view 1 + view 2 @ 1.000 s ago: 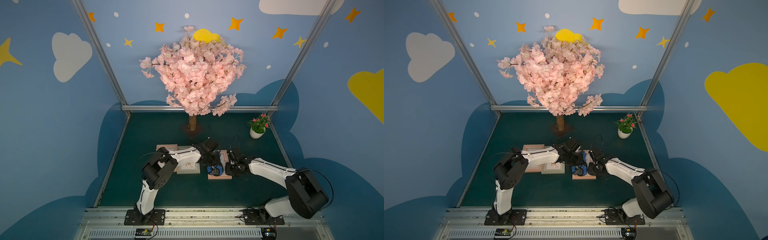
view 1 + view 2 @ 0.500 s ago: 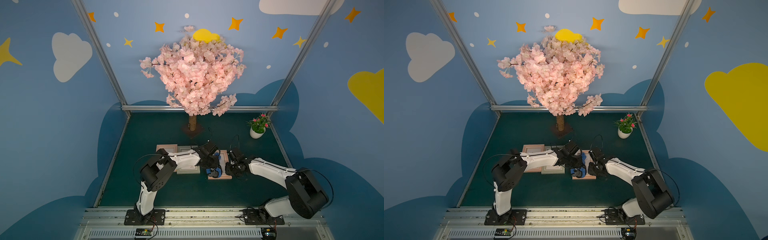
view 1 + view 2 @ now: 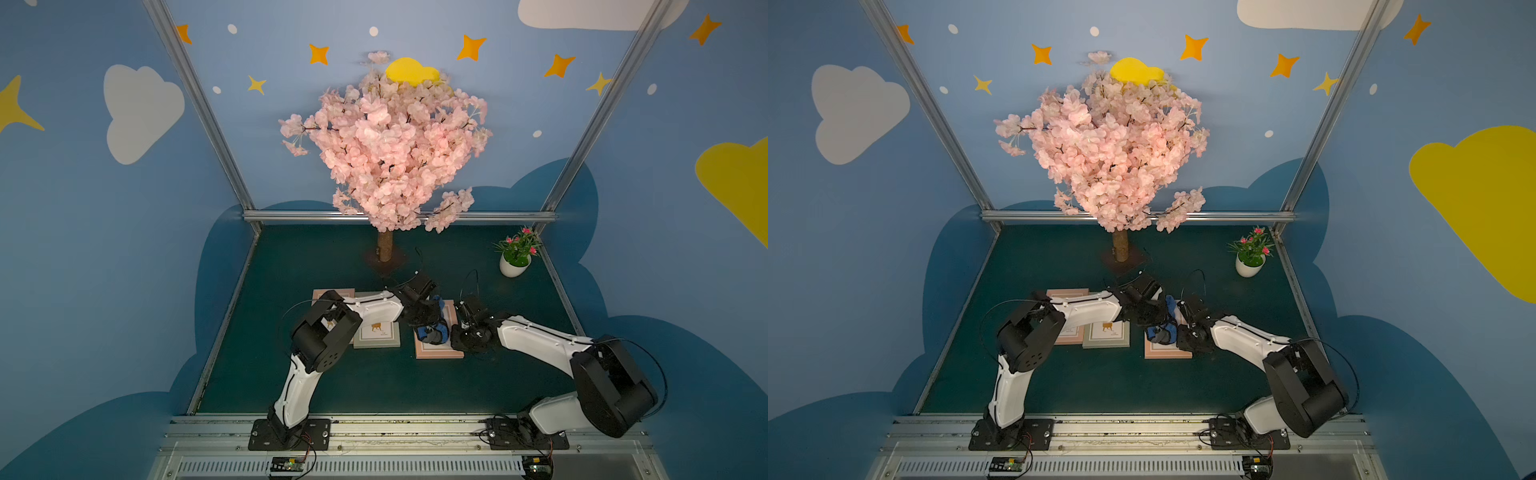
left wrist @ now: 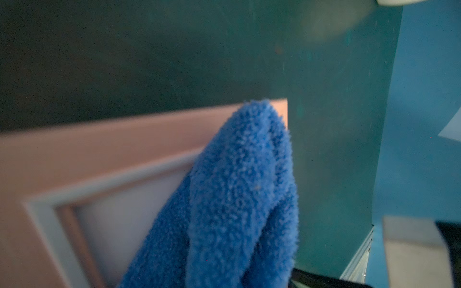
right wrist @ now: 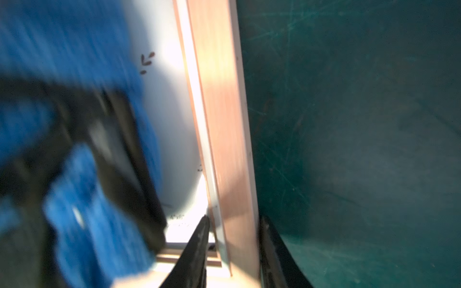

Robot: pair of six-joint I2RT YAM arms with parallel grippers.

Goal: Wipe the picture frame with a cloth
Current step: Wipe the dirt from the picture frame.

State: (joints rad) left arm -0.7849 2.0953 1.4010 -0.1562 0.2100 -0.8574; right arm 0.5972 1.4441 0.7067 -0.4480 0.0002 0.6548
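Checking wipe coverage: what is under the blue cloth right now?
The cloth lies over the pink picture frame, covering part of its white picture and one corner. The frame's near rail is visible. The surface directly beneath the cloth is hidden.

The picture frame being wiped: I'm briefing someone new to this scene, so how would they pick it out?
Start at the pink blossom tree at the back of the green table; three frames lie flat in front of it. The picture frame is the pink one by the right arm, apart from the grey frame and second pink frame. Only it has the blue cloth on it.
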